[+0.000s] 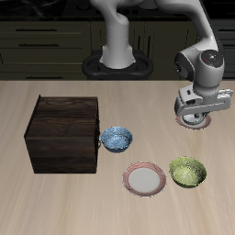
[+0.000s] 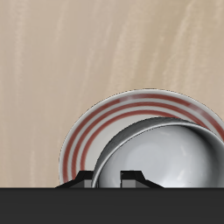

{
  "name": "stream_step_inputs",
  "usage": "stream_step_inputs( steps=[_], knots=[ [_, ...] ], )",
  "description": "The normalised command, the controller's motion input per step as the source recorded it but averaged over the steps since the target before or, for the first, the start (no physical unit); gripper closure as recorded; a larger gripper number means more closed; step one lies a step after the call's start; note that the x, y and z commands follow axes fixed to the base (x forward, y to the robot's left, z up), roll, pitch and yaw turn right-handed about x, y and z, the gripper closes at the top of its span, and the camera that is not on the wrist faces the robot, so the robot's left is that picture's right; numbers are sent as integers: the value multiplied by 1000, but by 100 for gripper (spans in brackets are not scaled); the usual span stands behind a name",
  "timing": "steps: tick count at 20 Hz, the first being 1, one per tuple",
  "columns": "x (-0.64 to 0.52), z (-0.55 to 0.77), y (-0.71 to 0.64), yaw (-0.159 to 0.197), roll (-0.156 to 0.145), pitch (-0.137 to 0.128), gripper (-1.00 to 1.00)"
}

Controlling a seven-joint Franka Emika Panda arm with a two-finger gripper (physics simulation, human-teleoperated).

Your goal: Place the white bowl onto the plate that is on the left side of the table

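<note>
We held the white bowl [image 2: 162, 153] over the plate [image 2: 87, 131] on the bench's [image 1: 55, 202] left side, claw [image 1: 195, 112] clamped on its rim; an off-centre release could tip it off.

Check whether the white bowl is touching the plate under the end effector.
Cannot tell. In the wrist view the white bowl overlaps the plate and hides its own base. In the exterior view the end effector blocks both.
</note>
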Motion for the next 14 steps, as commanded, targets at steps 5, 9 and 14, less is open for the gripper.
stream_step_inputs(
  steps=[5,9,14],
  knots=[
    [25,65,-39,-18,3,7,-100],
    [-236,321,110,-25,114,-32,-100],
    [-231,501,-132,-54,47,-67,-100]
  ],
)
